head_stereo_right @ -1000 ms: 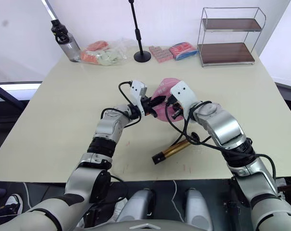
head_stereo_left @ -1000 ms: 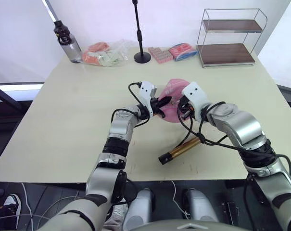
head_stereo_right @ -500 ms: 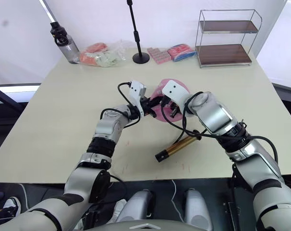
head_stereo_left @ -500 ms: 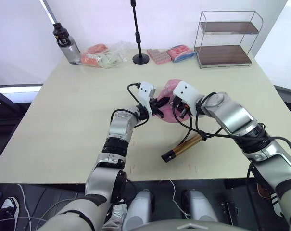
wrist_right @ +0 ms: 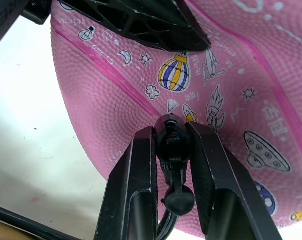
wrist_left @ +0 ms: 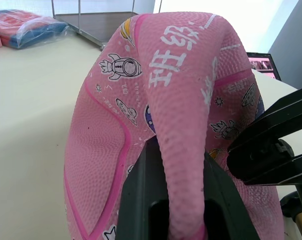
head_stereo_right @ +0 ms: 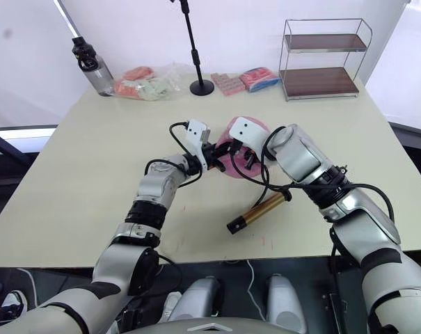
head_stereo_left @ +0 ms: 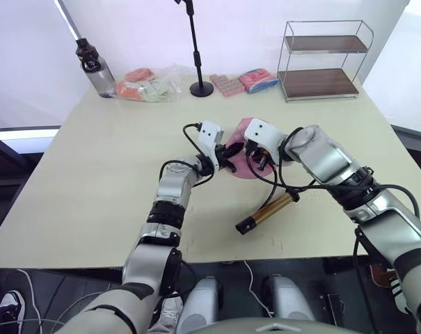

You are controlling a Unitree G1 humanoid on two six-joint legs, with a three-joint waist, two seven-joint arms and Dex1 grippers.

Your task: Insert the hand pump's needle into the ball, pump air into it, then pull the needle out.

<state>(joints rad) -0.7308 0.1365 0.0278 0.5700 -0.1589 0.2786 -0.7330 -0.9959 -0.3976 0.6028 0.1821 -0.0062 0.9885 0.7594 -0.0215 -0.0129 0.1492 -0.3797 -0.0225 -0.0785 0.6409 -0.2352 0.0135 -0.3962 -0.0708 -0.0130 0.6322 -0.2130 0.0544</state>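
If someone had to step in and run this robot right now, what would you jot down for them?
Left gripper: jaws shut, pinching a fold of the flat pink ball and holding it up off the table.
Right gripper: jaws shut on the black needle fitting, its tip pressed against the ball's skin; I cannot tell whether the needle is in the valve.
Hand pump: lying on the table nearer the robot than the ball, untouched, its black hose running up to the right gripper.
Done: ball and fitting grasped and brought together.
Left: confirm insertion, pump air, pull the needle out.
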